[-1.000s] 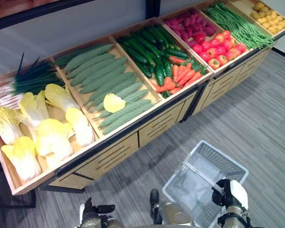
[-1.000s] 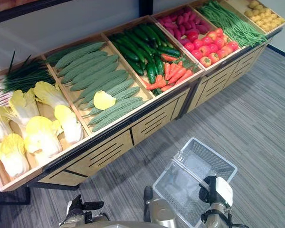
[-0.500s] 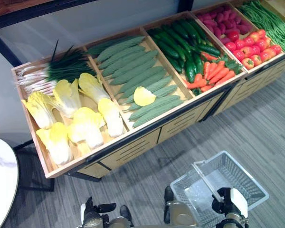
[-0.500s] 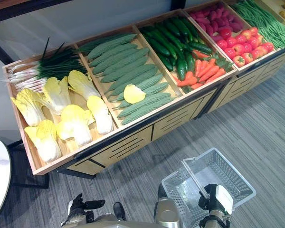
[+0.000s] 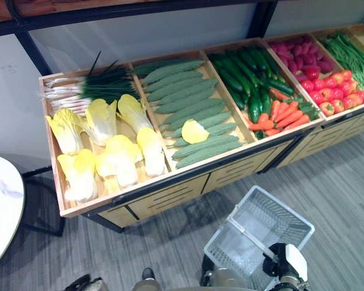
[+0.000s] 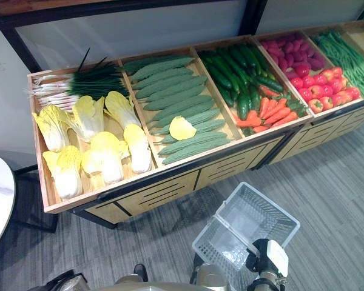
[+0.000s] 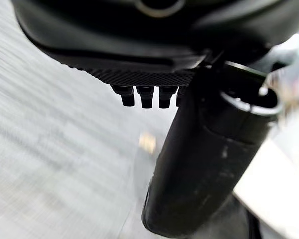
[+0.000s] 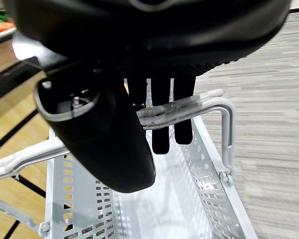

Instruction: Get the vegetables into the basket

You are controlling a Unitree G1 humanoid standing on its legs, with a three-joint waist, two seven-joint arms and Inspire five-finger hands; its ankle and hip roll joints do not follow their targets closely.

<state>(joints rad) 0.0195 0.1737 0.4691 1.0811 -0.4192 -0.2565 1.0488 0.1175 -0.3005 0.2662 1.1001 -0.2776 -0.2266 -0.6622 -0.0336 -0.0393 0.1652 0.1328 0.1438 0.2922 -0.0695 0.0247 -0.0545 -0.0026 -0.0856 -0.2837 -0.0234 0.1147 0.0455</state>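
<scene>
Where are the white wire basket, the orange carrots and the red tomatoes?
White wire basket [image 5: 289, 216]: left eye view, far rim.
Orange carrots [image 5: 280, 117]: left eye view, middle of the pile.
Red tomatoes [image 6: 326, 93]: right eye view, middle of the heap.

The vegetables lie sorted in a row of wooden bins: pale yellow cabbages with scallions behind them, then bumpy light-green gourds, then dark cucumbers with carrots in front, then red tomatoes and purple roots. One cabbage leaf rests on the gourds. The white mesh basket hangs empty over the floor before the bins, its handle across the right hand's fingers.
</scene>
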